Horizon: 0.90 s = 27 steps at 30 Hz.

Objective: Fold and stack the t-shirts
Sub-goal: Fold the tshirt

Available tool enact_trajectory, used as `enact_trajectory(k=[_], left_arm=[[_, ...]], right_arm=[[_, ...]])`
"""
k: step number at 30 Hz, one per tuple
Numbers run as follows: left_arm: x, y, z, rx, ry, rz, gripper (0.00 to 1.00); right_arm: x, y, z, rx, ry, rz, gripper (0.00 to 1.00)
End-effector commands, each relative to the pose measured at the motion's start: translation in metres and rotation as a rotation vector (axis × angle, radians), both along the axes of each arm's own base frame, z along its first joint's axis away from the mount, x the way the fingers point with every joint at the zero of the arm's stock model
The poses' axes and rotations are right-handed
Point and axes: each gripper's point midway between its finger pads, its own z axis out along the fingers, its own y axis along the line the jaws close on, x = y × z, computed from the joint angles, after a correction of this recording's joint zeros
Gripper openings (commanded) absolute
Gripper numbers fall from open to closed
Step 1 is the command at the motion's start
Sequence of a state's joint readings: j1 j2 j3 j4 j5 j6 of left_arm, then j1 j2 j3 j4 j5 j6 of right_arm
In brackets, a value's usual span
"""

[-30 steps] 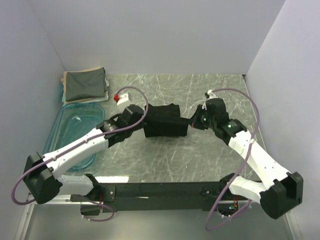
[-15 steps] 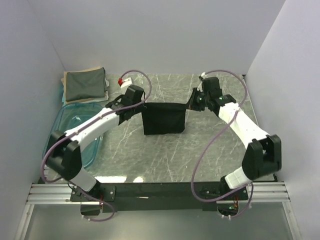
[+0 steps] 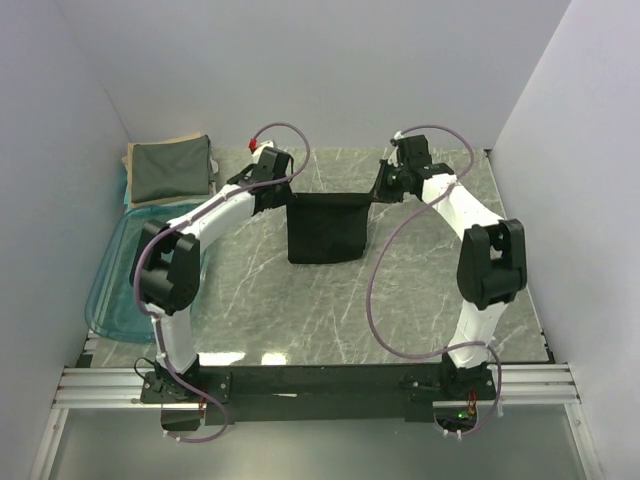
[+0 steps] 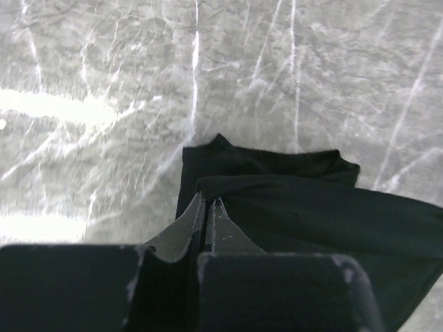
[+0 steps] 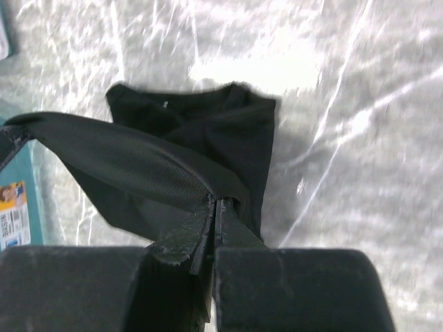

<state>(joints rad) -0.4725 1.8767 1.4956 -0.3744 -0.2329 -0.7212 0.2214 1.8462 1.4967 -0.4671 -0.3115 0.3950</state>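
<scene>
The black t-shirt (image 3: 325, 232) had been raised and drawn toward the upper centre of the frame, stretched between the left end effector (image 3: 284, 193) and right end effector (image 3: 377, 193), both clenched on its corners; a fold was judged ready to be laid

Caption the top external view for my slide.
Left fingers and right fingers pinch the black t-shirt, stretched taut between them.

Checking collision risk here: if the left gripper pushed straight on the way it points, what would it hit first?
Likely the black shirt itself: the left gripper is shut on its edge, and more of the cloth lies just ahead, with the table beyond. Depth is uncertain.
</scene>
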Motion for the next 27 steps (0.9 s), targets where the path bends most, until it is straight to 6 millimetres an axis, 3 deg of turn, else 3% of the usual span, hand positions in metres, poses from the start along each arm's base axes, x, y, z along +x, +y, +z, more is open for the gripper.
enact_trajectory(k=[1, 3, 4, 8, 14, 16, 17, 19, 20, 21, 22, 23, 24, 25, 26, 27], left_arm=[[0.02, 0.005, 0.006, 0.018, -0.015, -0.017, 0.01], [0.024, 0.006, -0.007, 0.024, 0.015, -0.017, 0.01], [0.029, 0.006, -0.005, 0.019, 0.011, -0.017, 0.01], [0.035, 0.002, -0.025, 0.016, 0.063, -0.039, 0.01], [0.041, -0.004, -0.032, -0.003, 0.078, -0.074, 0.01], [0.043, -0.009, -0.03, -0.015, 0.076, -0.099, 0.03], [0.043, -0.009, -0.032, -0.012, 0.085, -0.103, 0.15], [0.044, -0.01, -0.029, -0.007, 0.094, -0.108, 0.32], [0.044, -0.01, -0.027, -0.01, 0.096, -0.107, 0.45], [0.044, -0.012, -0.021, -0.013, 0.088, -0.113, 0.51], [0.042, -0.013, -0.017, -0.025, 0.089, -0.117, 0.65], [0.041, -0.013, -0.006, -0.038, 0.069, -0.121, 0.99], [0.036, -0.014, -0.007, -0.042, 0.073, -0.13, 0.99], [0.035, -0.017, -0.001, -0.059, 0.053, -0.143, 0.99], [0.03, -0.02, 0.012, -0.088, 0.036, -0.153, 0.99], [0.023, -0.018, 0.006, -0.09, 0.053, -0.151, 0.99]], right_arm=[[0.028, -0.005, 0.006, 0.01, -0.04, -0.002, 0.0], [0.036, -0.002, 0.006, 0.029, -0.043, 0.008, 0.0], [0.04, -0.003, -0.006, 0.028, -0.021, 0.004, 0.0], [0.053, -0.006, -0.017, 0.028, 0.008, -0.009, 0.0], [0.059, -0.009, -0.036, 0.026, 0.043, -0.035, 0.0], [0.061, -0.012, -0.038, 0.025, 0.047, -0.05, 0.07], [0.064, -0.013, -0.036, 0.025, 0.042, -0.053, 0.24], [0.064, -0.016, -0.03, 0.016, 0.043, -0.054, 0.45], [0.064, -0.016, -0.024, 0.012, 0.032, -0.049, 0.62], [0.065, -0.016, -0.017, 0.01, 0.018, -0.043, 0.68], [0.063, -0.016, 0.001, 0.016, -0.018, -0.041, 0.7], [0.057, -0.018, 0.0, 0.017, -0.014, -0.041, 0.76], [0.051, -0.016, 0.02, 0.033, -0.049, -0.044, 0.77], [0.048, -0.016, 0.027, 0.048, -0.073, -0.045, 0.78], [0.033, -0.011, 0.019, 0.072, -0.043, -0.024, 0.79], [0.025, -0.006, 0.023, 0.104, -0.043, -0.016, 0.8]])
